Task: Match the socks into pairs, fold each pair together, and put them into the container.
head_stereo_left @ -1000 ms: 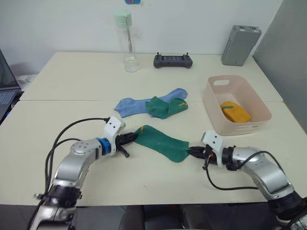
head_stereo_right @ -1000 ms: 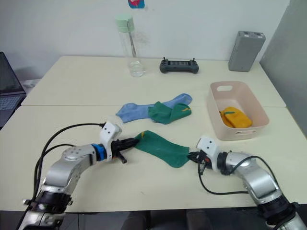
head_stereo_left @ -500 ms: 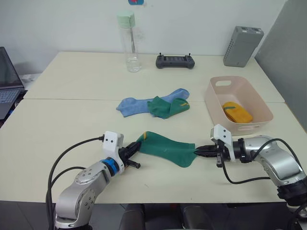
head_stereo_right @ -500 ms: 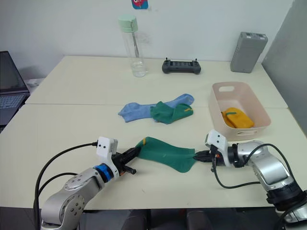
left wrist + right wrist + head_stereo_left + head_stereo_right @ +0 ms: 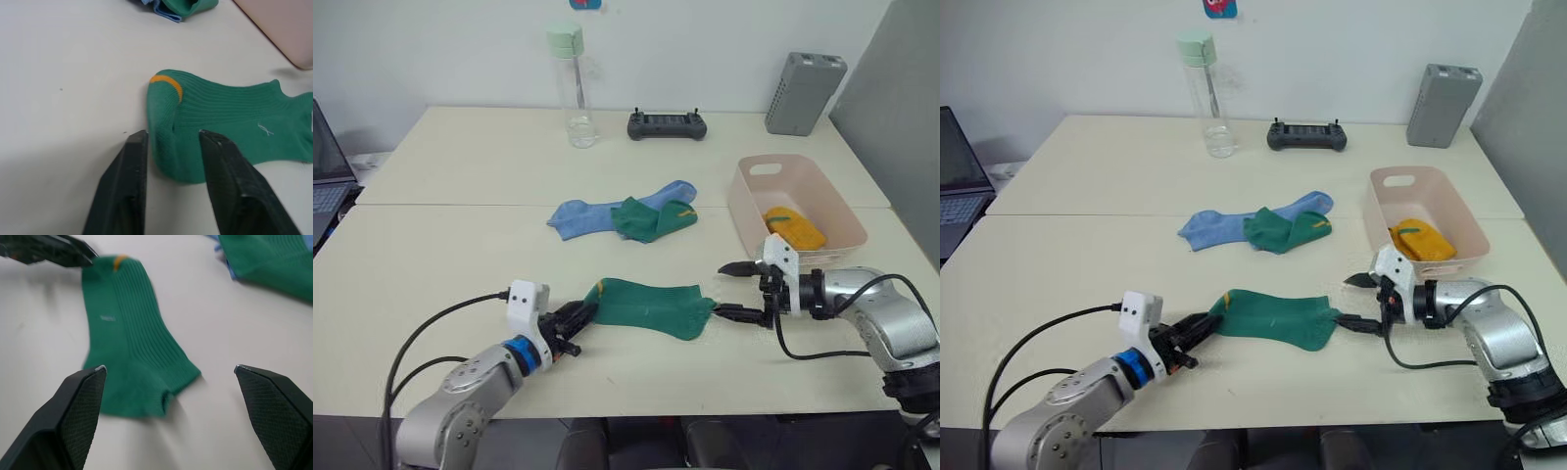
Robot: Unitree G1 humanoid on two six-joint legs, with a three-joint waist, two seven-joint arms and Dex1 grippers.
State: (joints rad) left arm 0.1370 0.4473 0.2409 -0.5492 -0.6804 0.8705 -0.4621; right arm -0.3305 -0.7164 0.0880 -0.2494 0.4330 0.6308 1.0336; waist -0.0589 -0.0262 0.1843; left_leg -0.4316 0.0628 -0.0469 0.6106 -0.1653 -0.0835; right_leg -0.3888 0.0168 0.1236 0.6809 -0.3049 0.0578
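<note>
Tabletop: green sock [image 5: 651, 305] lies between both released jaws, ends at their tips.

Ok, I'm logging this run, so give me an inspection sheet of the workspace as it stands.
Surface: cream table, seam across.
Job's things: green sock flat near front; second green sock overlapping blue sock; yellow socks in pink bin.
Clutter: bottle, controller, grey box.
Grippers: left gripper jaws open astride sock edge; right gripper open.
Cables: black, along both arms.
Surroundings: laptop, wall.
</note>
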